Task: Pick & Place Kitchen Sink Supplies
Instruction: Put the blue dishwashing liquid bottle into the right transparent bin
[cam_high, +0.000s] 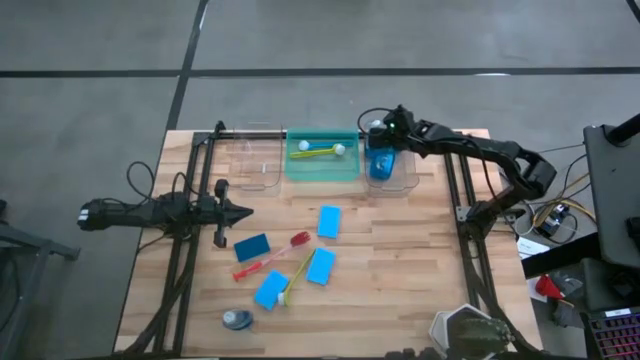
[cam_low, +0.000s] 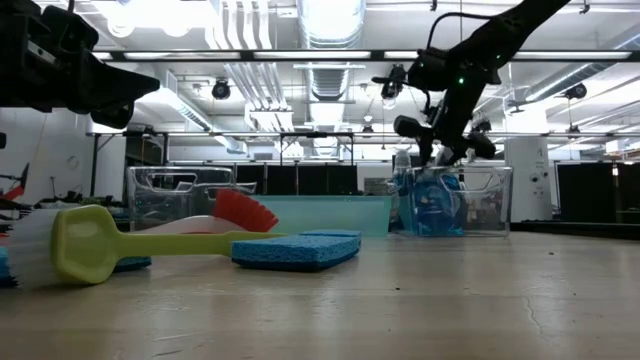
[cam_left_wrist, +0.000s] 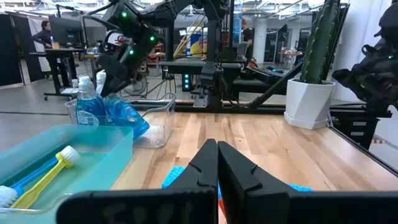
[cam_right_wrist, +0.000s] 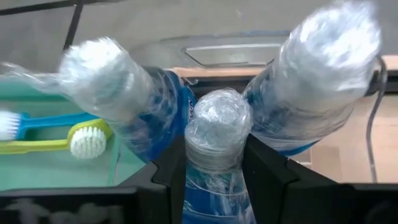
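Blue liquid glints inside the small bottle (cam_right_wrist: 214, 155) that the right end effector (cam_high: 380, 135) has clamped by the neck, its two fingers (cam_right_wrist: 267, 168) pressed to either side just below the wrapped cap. It hangs tilted over the clear bin (cam_high: 392, 166) at the far right of the desk (cam_high: 400, 280), squeezed between two more bottles (cam_right_wrist: 134, 106) already leaning in there. So the bottle's long axis points at a slant down into the bin, and I'd judge the coming move is simply to let go and lift clear.

The green bin (cam_high: 322, 160) beside it holds a yellow brush (cam_high: 322, 151) and a blue one. Out on the open wood lie four blue sponges (cam_high: 321, 266), a red brush (cam_high: 272, 256), another yellow brush and one stray bottle (cam_high: 238, 319) near the front edge.

The left end effector (cam_high: 240, 212), fingers together, waits just beside the darker sponge (cam_high: 252, 246), plainly the nearer arm for all of that.
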